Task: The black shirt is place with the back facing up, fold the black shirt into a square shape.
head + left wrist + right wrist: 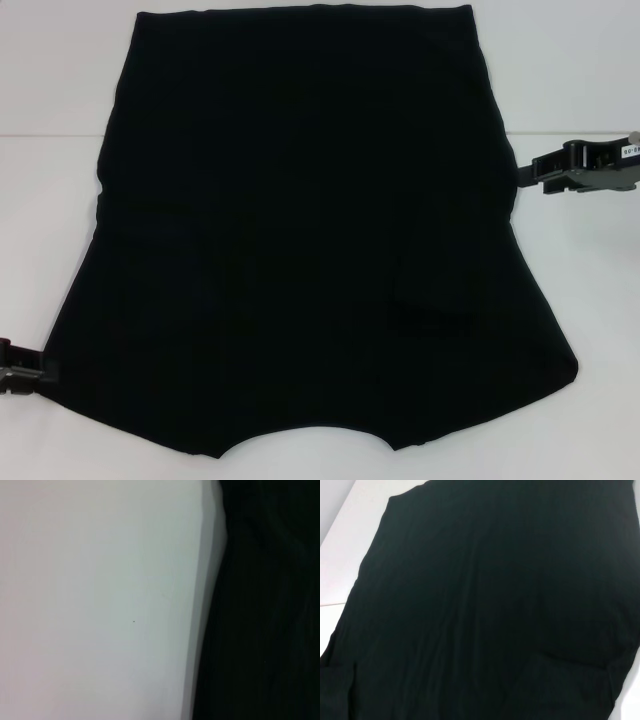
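While the black shirt takes up most of the white table in the head view, it's lying flat w/ plain fabric up, no lettering showing, and the curved neckline sits at the near edge, so the hem is at the far end. Both sleeves look folded in, since the sides run fairly straight and flare out toward the near end; there's a faint crease on the near right part. The left gripper is down at the near left corner of the shirt, right at the fabric edge, and the right gripper is at the right side edge about halfway up, tip hovering well above the table. Can't tell for either one whether the jaws are spread or closed, the tips blend into the black fabric. Left wrist view only gives bare table plus the shirt's edge, w/ a soft shadow along it, nothing of the fingers. Right wrist view is nearly all shirt, and it does show light wrinkles and a folded-over layer near one corner that the head view barely hints at, plus a bit of table.
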Tool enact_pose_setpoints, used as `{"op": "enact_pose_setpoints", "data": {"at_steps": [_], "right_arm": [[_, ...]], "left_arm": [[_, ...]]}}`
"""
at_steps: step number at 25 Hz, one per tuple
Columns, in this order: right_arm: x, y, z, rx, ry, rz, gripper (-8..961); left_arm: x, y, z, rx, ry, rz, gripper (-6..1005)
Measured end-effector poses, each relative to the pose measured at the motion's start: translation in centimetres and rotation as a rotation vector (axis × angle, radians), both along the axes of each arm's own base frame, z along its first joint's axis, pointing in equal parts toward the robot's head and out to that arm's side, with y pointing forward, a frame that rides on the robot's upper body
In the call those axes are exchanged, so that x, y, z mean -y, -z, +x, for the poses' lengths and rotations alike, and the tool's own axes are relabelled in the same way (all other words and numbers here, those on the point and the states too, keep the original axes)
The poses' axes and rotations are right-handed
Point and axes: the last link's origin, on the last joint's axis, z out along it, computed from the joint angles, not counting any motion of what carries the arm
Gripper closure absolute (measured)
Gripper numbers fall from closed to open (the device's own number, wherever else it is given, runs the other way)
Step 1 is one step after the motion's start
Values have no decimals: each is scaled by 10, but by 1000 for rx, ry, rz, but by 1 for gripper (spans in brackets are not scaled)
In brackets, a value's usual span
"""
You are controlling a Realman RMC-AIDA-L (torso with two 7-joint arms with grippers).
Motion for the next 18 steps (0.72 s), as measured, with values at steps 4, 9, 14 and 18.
{"op": "enact_pose_setpoints", "data": {"at_steps": [4,9,14,18], "right_arm": [[1,0,2,0,3,0,508],[1,0,3,0,5,-1,507],[2,0,3,0,6,-2,508],[3,0,5,1,9,-3,508]], "left_arm": [[-1,0,0,0,1,0,548],[-3,6,4,14,7,-11,549],[-6,9,8,21,21,-17,550],[-8,12,11,26,27,-20,551]]}}
